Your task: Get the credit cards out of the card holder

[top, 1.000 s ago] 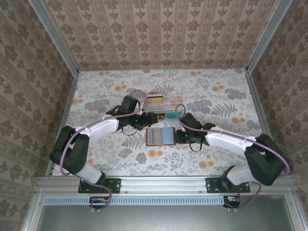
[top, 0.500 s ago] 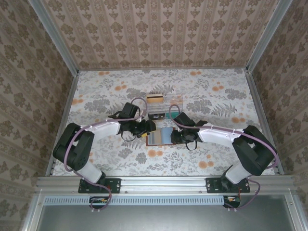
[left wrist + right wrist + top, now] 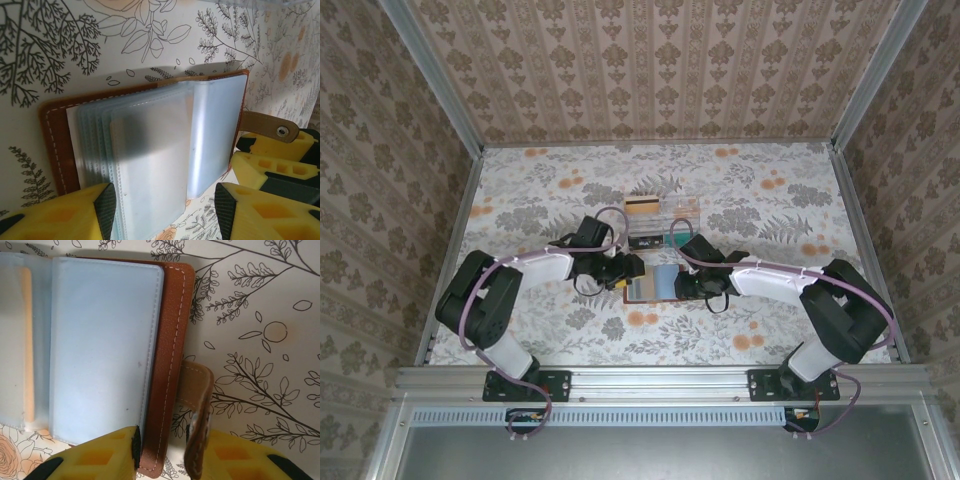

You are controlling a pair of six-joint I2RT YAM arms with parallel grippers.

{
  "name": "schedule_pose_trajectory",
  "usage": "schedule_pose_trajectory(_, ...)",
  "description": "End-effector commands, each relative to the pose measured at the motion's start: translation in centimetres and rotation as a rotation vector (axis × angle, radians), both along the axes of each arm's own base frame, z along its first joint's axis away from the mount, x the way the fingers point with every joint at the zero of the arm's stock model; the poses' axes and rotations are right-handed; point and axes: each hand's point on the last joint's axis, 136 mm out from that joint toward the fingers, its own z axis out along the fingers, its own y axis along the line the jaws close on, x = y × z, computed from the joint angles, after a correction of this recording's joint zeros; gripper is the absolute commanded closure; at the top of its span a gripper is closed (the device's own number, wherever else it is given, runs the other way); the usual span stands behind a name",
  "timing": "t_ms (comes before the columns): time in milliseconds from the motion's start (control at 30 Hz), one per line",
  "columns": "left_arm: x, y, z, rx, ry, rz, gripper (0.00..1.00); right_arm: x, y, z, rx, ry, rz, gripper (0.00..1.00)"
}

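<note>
The reddish-brown card holder point(image 3: 655, 284) lies open on the table, its blue-grey plastic sleeves point(image 3: 150, 150) fanned upward. My left gripper point(image 3: 165, 205) is open, its fingers straddling the near edge of the sleeves from the holder's left side point(image 3: 628, 270). My right gripper point(image 3: 162, 445) is closed in on the holder's right cover edge point(image 3: 167, 370) and its snap strap point(image 3: 197, 405); it sits at the holder's right side point(image 3: 682, 285). An orange tint point(image 3: 27, 340) shows through one sleeve; no card is clearly visible.
A clear plastic compartment box point(image 3: 663, 218) stands just behind the holder, holding a brown card point(image 3: 642, 204), an orange one point(image 3: 686, 205) and a teal one point(image 3: 677, 238). Metal rails and patterned walls enclose the floral table point(image 3: 770, 200).
Both grippers have closed in on the card holder: the left came down from beside the box to its left edge, the right lowered onto its right edge.
</note>
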Motion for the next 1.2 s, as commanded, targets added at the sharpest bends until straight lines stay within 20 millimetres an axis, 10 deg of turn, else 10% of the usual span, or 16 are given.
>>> schedule_pose_trajectory(0,-0.5,-0.4,-0.7,-0.001,0.018,-0.016,0.42,0.3,0.7,-0.2,0.001,0.001,0.024,0.66)
schedule_pose_trajectory(733,-0.9,-2.7,-0.1,-0.035,0.005,-0.054,0.39,-0.2,0.8,-0.8,-0.009,0.02,0.031,0.66)
schedule_pose_trajectory(1167,-0.8,-2.7,0.5,-0.041,-0.017,-0.069,0.0,0.3,-0.5,1.0,-0.013,-0.032,-0.021,0.57)
